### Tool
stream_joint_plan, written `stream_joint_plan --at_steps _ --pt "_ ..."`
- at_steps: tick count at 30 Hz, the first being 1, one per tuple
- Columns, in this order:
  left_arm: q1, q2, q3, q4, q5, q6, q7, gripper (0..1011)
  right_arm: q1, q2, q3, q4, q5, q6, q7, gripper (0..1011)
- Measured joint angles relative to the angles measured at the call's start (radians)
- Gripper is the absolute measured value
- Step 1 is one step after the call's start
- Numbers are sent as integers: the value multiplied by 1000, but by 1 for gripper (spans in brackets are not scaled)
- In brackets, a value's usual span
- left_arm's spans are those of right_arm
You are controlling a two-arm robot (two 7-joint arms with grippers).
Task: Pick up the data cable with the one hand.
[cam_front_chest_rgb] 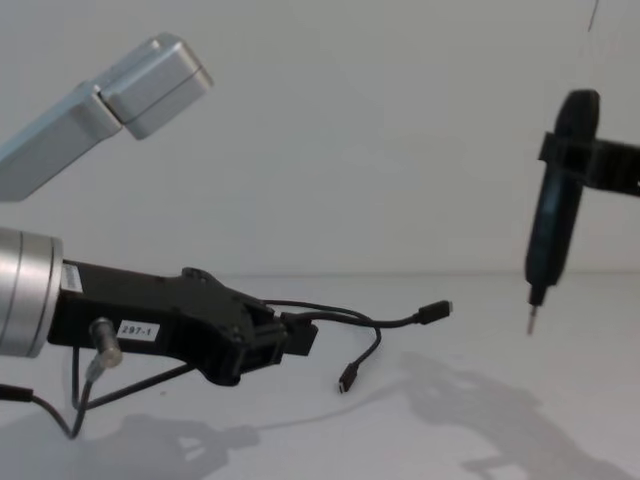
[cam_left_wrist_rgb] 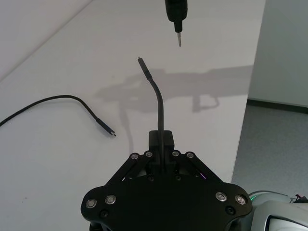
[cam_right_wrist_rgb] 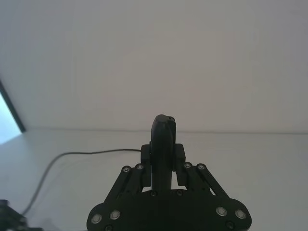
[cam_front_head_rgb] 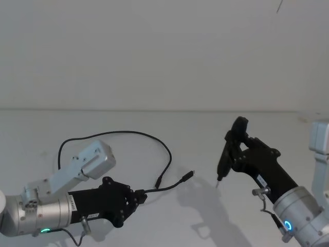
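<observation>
Data cable [cam_front_head_rgb: 168,154] clamped near one plug in the left gripper [cam_front_head_rgb: 139,197], that end running rightward from it; right gripper [cam_front_head_rgb: 236,146], farther right, grips a slim tool [cam_front_head_rgb: 224,159].

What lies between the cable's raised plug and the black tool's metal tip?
Nothing: in the head view bare table separates the plug from the black tool's tip. The left gripper grips the data cable.

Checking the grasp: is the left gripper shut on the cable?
Shut: the left gripper clamps the cable, one end sticking out past it.

data cable [cam_front_head_rgb: 128,132] held near one plug in left hand [cam_front_head_rgb: 140,196]
</observation>
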Motion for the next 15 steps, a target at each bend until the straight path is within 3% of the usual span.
stream_joint_plan --at_steps 15 --pt "2 4 -2 -9 -1 -3 0 36 27 -29 -25 -15 46 15 17 279"
